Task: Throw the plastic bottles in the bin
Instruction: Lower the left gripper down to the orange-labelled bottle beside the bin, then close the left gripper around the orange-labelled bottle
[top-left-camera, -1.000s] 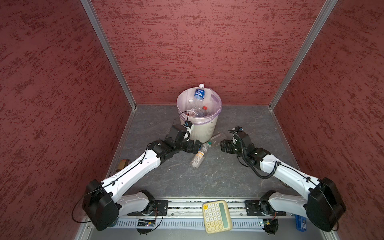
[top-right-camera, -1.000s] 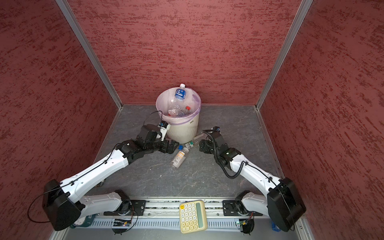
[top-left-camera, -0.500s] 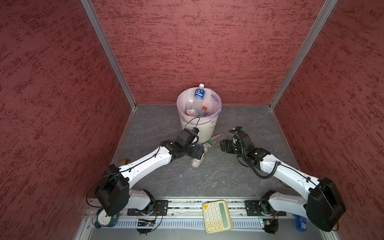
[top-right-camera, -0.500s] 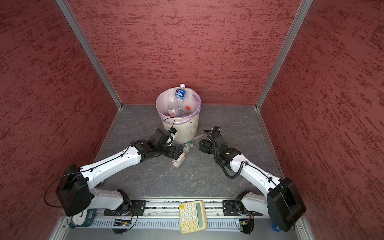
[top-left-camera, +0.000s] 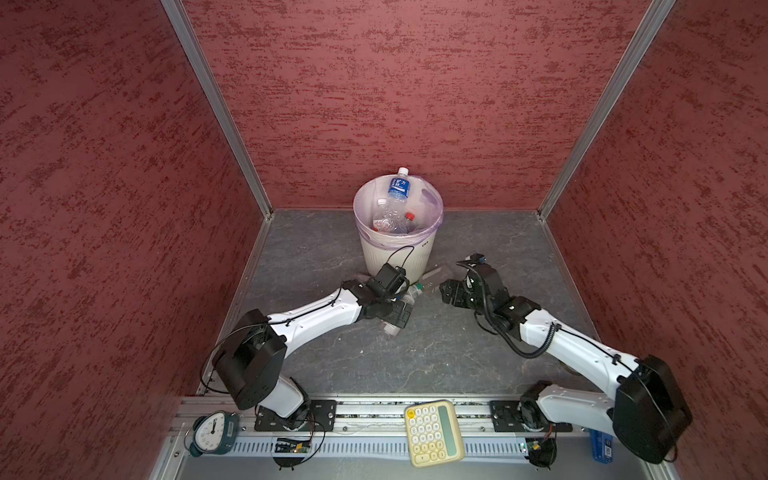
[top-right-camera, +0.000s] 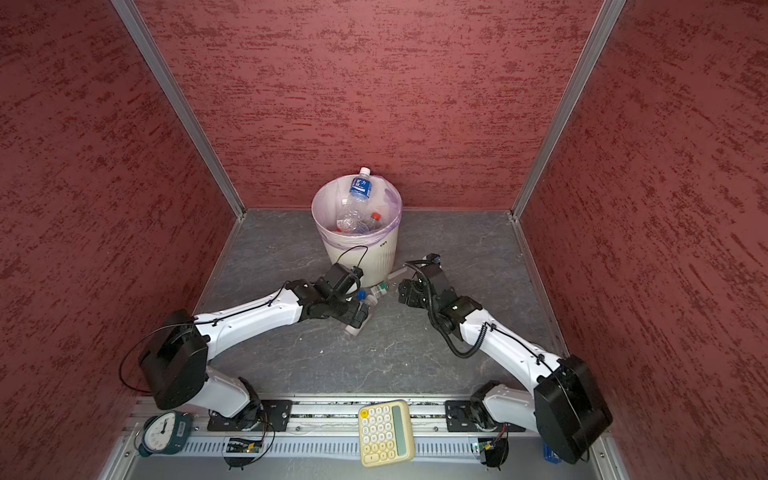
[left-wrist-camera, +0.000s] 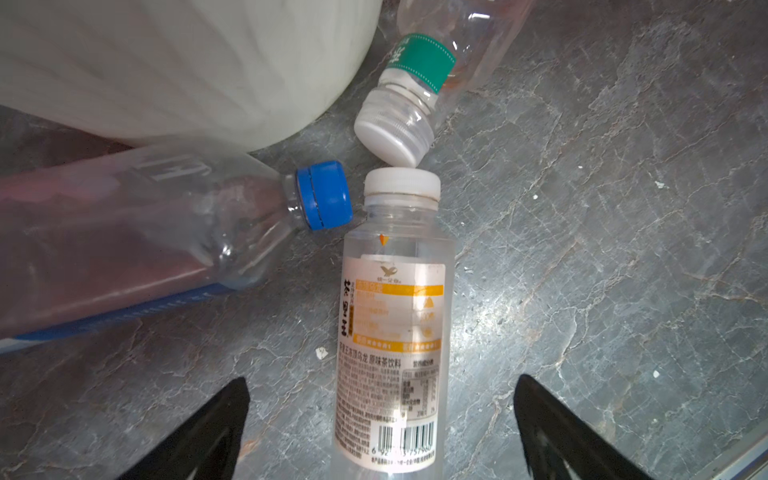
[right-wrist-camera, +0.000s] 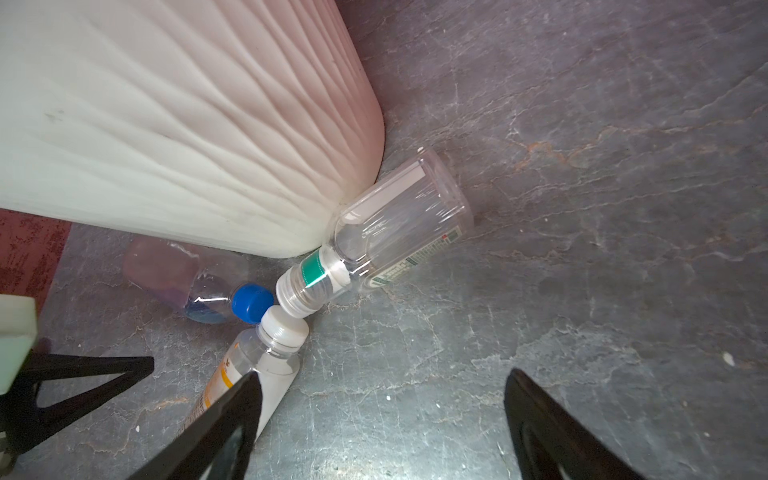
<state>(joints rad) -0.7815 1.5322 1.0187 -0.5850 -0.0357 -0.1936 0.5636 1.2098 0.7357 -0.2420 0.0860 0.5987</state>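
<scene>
Three plastic bottles (right-wrist-camera: 291, 307) lie on their sides at the foot of the bin (top-left-camera: 397, 253), on its near side, with their caps meeting at one spot. The yellow-label bottle (left-wrist-camera: 390, 332) lies between the spread jaws of the left gripper (left-wrist-camera: 382, 380). The jaws are released, one on each side of its body, touching nothing.

The likely trouble is that this bottle is smooth, round and looks empty, so a squeeze off its middle could roll it away or shoot it out of the jaws. Its white cap touches the cap of the green-band bottle (right-wrist-camera: 399, 232) and sits just beside the blue-capped bottle (left-wrist-camera: 145, 241), so a lift may drag or scatter both. The green-band bottle appears to rest against the bin's base, so a shove could pass on to the bin.

All three bottles are clear. The yellow-label one carries a white and orange label with a barcode.

The right gripper (right-wrist-camera: 384, 374), jaws apart and empty, hovers near the same caps — the two grippers could clash. Inside the bin is a pile of bottles (top-left-camera: 390, 220), with a blue-label bottle (top-left-camera: 398, 189) leaning past the far rim — a dropped bottle could bounce out.
</scene>
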